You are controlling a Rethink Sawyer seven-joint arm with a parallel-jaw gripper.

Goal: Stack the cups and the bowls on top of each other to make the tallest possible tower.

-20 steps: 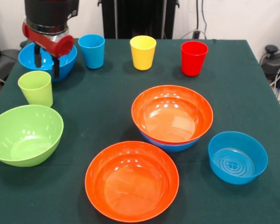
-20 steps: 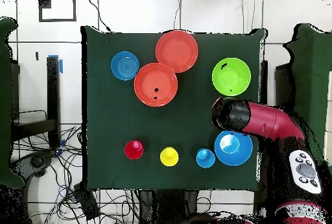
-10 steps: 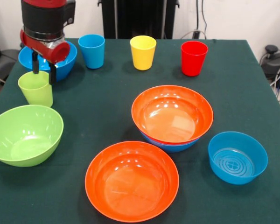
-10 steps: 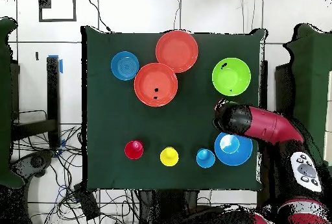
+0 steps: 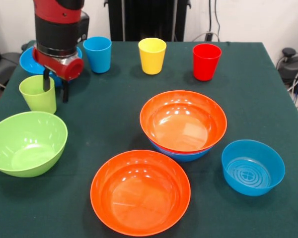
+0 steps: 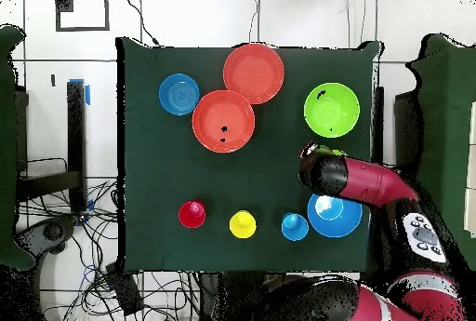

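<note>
The tower (image 5: 183,124) you have is only an orange bowl nested in a blue bowl, centre frame; the rest stand loose on the bench (image 5: 114,104). At upper left the green cup (image 5: 38,93) stands upright, mouth up, with the gripper's (image 5: 54,89) jaws apart astride its rim.

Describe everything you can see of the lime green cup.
The lime green cup is a small glossy plastic tumbler, tapering toward its base, upright and empty on the dark green tablecloth. It stands between the lime green bowl and a blue bowl. The open gripper straddles its rim wall, one finger inside, one outside.
</note>
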